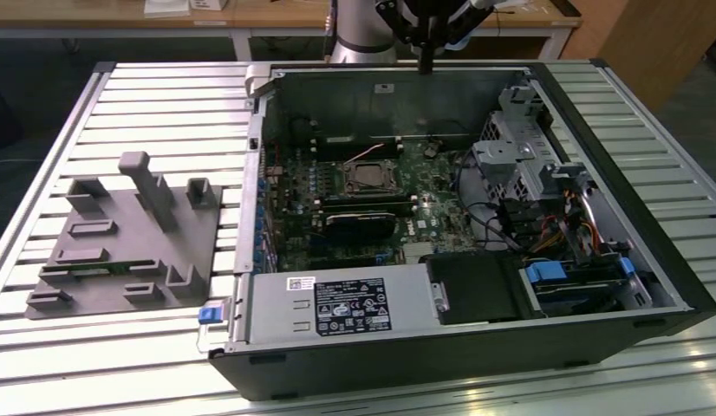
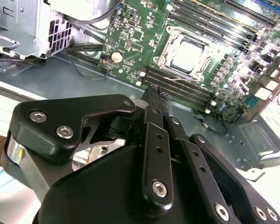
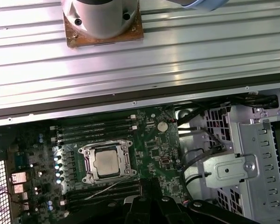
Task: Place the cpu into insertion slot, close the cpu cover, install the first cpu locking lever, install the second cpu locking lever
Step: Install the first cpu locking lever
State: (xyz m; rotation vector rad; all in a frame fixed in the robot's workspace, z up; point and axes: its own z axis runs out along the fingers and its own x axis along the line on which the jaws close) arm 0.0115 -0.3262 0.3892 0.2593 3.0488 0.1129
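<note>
Half done by the look of it: can see the cpu (image 3: 106,162) seated flat in the insertion slot (image 3: 87,178) with the cpu cover (image 3: 124,163) folded down around it, so no load to carry. Explains the gripper (image 2: 155,92) pinched shut and empty, parked high over the case (image 1: 393,87) far wall. Makes one slim prod that way, handy near the thin wire lever (image 3: 109,185), seemingly unlatched beside the socket.

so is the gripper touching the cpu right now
Apart. In the exterior view the gripper hangs above the rim of the case, well clear of the cpu seated in the insertion slot.
</note>
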